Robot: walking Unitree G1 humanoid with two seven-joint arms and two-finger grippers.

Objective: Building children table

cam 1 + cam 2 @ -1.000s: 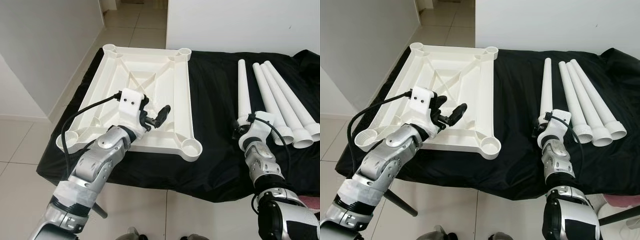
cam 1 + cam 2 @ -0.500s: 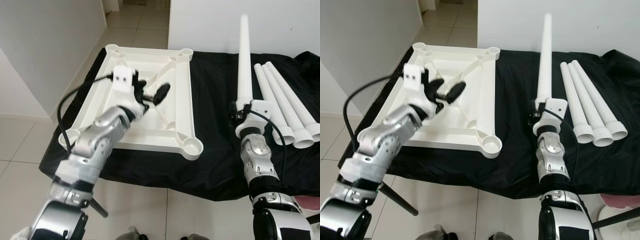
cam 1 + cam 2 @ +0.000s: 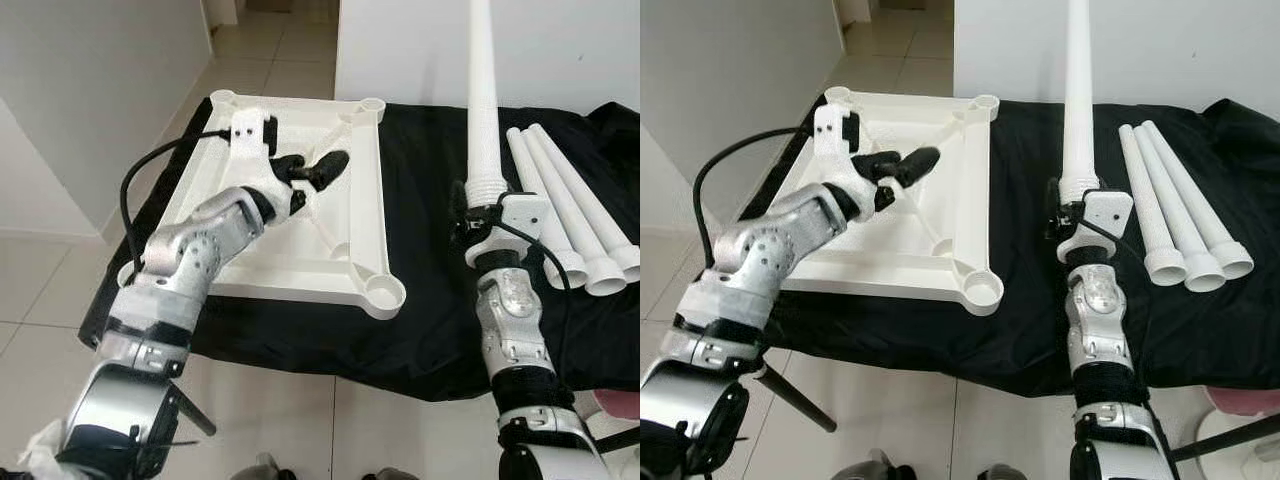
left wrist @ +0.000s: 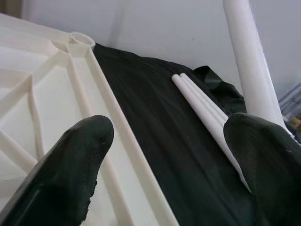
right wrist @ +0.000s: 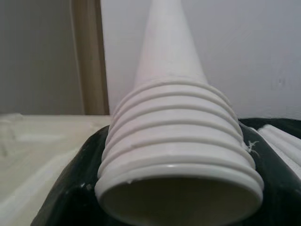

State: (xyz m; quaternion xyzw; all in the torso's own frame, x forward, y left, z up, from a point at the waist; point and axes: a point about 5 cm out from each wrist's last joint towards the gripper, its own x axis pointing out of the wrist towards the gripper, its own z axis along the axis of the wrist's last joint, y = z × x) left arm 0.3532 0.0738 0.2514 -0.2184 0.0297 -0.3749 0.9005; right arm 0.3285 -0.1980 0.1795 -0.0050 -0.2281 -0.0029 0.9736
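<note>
1. Leg (image 3: 484,95) held by the right gripper (image 3: 472,218) runs off the top edge of both eye views, so its narrow tip is cut off. The gripper's fingers are mostly hidden behind the leg's threaded end (image 5: 178,160), which they clench.
2. Tabletop (image 3: 290,200) lies upside down on the black cloth (image 3: 430,200); the left arm covers part of its ribbed underside.
3. Count: one tabletop with four round corner sockets, of which the near-right socket (image 3: 383,290) is plainest; four legs in all, one lifted and three legs (image 3: 570,210) lying side by side on the cloth, to the right of the raised one.
4. Left gripper (image 3: 315,172) hovers over the middle of the tabletop, fingers (image 4: 70,165) spread apart and grasping nothing.
5. Against the picture from a second ago, the fourth leg no longer lies on the cloth beside the other three but stands upright in the right gripper, and the left gripper has risen from the near part of the tabletop toward its far half.
</note>
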